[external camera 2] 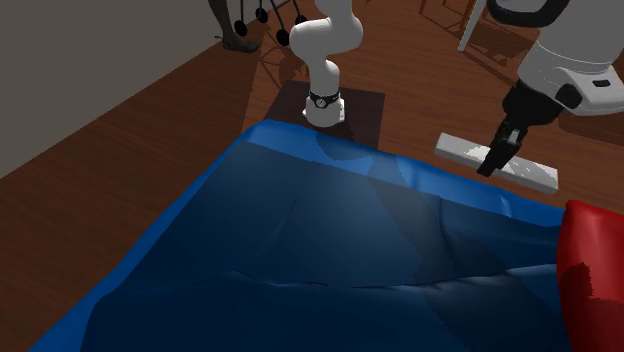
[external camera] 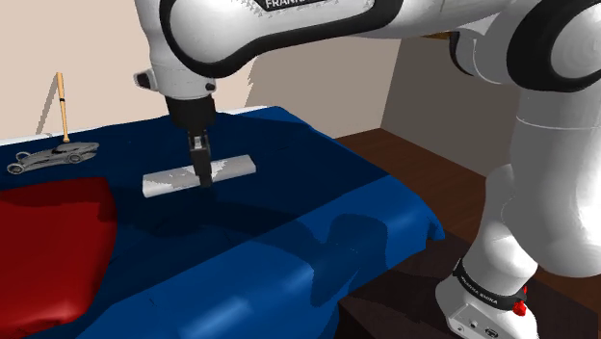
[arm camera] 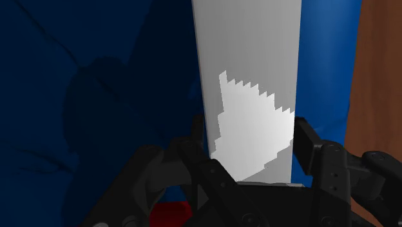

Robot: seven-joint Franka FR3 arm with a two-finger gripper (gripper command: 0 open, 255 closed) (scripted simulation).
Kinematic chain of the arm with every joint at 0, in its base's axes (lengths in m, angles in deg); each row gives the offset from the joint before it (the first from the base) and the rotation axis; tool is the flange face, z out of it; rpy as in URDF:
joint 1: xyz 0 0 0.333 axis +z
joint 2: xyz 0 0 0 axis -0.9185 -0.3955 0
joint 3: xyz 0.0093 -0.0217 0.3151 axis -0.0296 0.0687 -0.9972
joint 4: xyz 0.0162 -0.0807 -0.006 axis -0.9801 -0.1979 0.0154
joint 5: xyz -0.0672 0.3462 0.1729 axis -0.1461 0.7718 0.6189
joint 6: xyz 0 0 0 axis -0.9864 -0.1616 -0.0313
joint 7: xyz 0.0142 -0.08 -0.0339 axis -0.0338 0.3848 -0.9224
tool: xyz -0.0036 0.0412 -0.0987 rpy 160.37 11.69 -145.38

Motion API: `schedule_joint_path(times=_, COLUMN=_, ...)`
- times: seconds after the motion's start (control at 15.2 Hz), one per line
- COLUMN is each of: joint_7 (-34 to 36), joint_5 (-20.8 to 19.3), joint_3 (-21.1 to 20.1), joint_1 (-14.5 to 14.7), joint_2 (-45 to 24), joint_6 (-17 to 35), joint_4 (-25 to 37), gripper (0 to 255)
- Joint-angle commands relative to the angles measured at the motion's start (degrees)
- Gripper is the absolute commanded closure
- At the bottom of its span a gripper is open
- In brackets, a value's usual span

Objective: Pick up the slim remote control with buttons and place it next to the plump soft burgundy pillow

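Note:
A slim, pale grey remote control (external camera: pixel 173 179) hangs a little above the blue bed cover (external camera: pixel 289 193), and my black gripper (external camera: pixel 204 178) is shut on its middle from above. In the second exterior view the remote (external camera 2: pixel 530 172) is level and crosswise in the gripper (external camera 2: pixel 490 166). In the wrist view the remote (arm camera: pixel 248 71) runs away from the gripper (arm camera: pixel 251 158), and the two fingers (arm camera: pixel 306 138) clasp its long sides. The plump dark red pillow (external camera: pixel 48 241) lies on the bed at the shoulder view's lower left, well apart from the remote. It also sits at the second exterior view's right edge (external camera 2: pixel 592 268).
A grey toy car (external camera: pixel 53 154) and an upright wooden stick (external camera: pixel 62 104) stand at the bed's far left. The bed's edge drops to a dark wood floor (external camera: pixel 414 159). The arm's base (external camera 2: pixel 324 104) stands on its stand beside the bed. Chair legs (external camera 2: pixel 262 14) stand beyond it.

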Motion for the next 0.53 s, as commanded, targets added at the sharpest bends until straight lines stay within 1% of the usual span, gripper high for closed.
schedule_joint_path(times=0.0, joint_7=2.19, joint_5=-0.83, joint_3=-0.59, joint_1=1.75, joint_2=-3.78, joint_6=-1.88, joint_4=5.57, gripper=255)
schedule_joint_path(times=0.26, joint_7=6.12, joint_5=-2.52, joint_3=-1.37, joint_1=5.79, joint_2=-11.71, joint_6=-6.17, joint_4=17.56, gripper=255)
schedule_joint_path(times=0.4, joint_7=7.79, joint_5=-3.45, joint_3=-1.52, joint_1=8.15, joint_2=-16.72, joint_6=-9.24, joint_4=25.55, gripper=255)
schedule_joint_path(times=0.46, joint_7=8.61, joint_5=-4.01, joint_3=-1.51, joint_1=9.66, joint_2=-20.18, joint_6=-11.51, joint_4=31.26, gripper=255)
